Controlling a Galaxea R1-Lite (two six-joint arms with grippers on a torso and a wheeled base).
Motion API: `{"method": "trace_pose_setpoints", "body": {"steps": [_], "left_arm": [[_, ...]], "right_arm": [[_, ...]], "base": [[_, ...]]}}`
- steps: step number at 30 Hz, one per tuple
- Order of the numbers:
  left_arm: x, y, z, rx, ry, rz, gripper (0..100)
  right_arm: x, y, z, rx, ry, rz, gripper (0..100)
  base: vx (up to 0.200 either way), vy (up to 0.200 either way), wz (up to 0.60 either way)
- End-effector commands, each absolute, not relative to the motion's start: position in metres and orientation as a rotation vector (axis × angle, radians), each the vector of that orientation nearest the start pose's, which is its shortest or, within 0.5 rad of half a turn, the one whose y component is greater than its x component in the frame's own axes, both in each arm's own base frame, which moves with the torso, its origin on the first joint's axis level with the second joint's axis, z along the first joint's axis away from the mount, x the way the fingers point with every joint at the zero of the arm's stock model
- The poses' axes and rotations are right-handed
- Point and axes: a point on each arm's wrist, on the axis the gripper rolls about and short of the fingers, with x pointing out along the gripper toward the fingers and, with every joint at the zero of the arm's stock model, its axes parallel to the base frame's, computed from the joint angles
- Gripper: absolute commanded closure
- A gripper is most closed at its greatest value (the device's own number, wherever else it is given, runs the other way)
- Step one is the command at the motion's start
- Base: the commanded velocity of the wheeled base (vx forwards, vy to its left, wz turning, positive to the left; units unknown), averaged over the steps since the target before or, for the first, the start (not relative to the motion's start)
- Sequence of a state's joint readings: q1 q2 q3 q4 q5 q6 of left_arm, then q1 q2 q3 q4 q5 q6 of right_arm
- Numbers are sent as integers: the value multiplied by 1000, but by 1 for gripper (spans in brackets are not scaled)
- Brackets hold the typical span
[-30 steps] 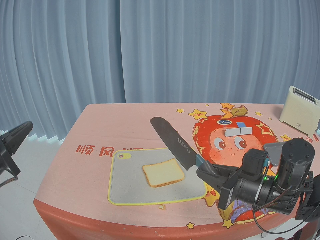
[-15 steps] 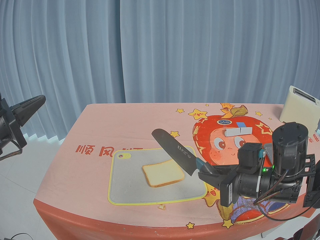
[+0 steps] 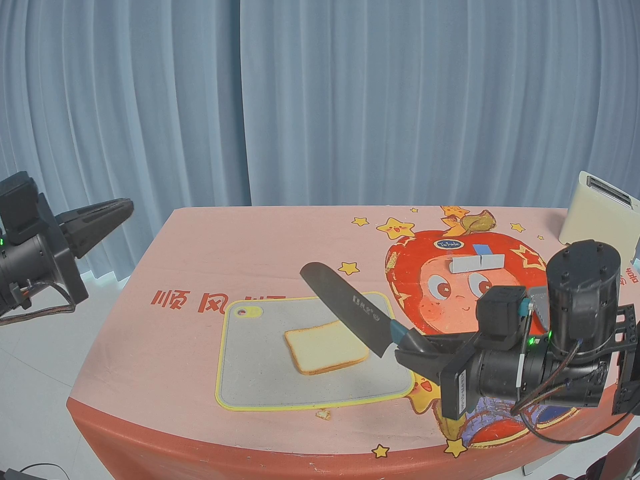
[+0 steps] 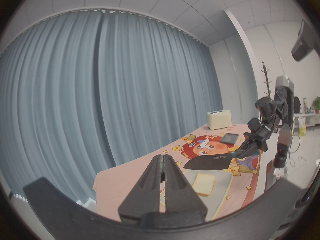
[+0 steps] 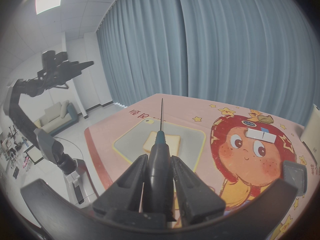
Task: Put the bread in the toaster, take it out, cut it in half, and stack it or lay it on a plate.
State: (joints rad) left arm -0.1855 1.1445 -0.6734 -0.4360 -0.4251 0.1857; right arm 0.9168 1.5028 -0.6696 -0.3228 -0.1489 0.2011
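Observation:
A slice of bread lies flat on the grey cutting board with a yellow rim, near the table's front. My right gripper is shut on the handle of a dark knife. The blade hangs in the air above the bread's right side, pointing up and to the left. In the right wrist view the knife stands edge-on over the bread. My left gripper is shut and holds nothing, off the table's left side and above it. The cream toaster stands at the far right.
A small dark grey plate lies at the table's right side near the right arm. Two pale blocks sit on the cartoon apple print of the pink tablecloth. A crumb lies in front of the board.
The left gripper has risen and come right, towards the table. The right gripper has turned the knife a little and holds it over the bread's right edge.

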Motion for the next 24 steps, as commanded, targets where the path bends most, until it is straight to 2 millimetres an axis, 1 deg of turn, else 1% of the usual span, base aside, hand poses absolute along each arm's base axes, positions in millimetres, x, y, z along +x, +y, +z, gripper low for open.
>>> {"method": "trace_pose_setpoints", "body": {"steps": [1,2,4,6,7,10,12,13,15,19,22,24], "left_arm": [[185,-58,245,217,17,-693,100],[187,-63,244,215,19,-715,100],[190,-72,241,214,31,-752,100],[192,-76,240,214,38,-765,100],[201,-81,236,214,54,-777,100],[213,-91,233,213,63,-801,100],[218,-93,233,212,64,-801,100],[225,-96,232,206,68,-801,100],[231,-98,231,193,73,-800,100],[238,-101,228,162,100,-803,100],[250,-106,218,159,134,-805,100],[255,-115,214,160,126,-824,100]], "right_arm": [[140,199,167,-101,529,747,100],[136,204,164,-119,533,760,100],[137,207,159,-136,542,743,100],[138,208,157,-141,542,730,100],[143,209,155,-145,541,695,100],[147,213,150,-154,552,676,100],[148,215,149,-150,546,676,100],[150,217,148,-142,534,676,100],[152,220,146,-137,523,669,100],[155,224,140,-146,514,634,100],[155,226,136,-161,522,620,100],[155,226,135,-165,526,622,100]], "base": [[0,0,0],[0,0,0],[0,0,0],[0,0,0],[0,0,0],[0,0,0],[0,0,0],[0,0,0],[0,0,0],[0,0,0],[0,0,0],[0,0,0]]}}
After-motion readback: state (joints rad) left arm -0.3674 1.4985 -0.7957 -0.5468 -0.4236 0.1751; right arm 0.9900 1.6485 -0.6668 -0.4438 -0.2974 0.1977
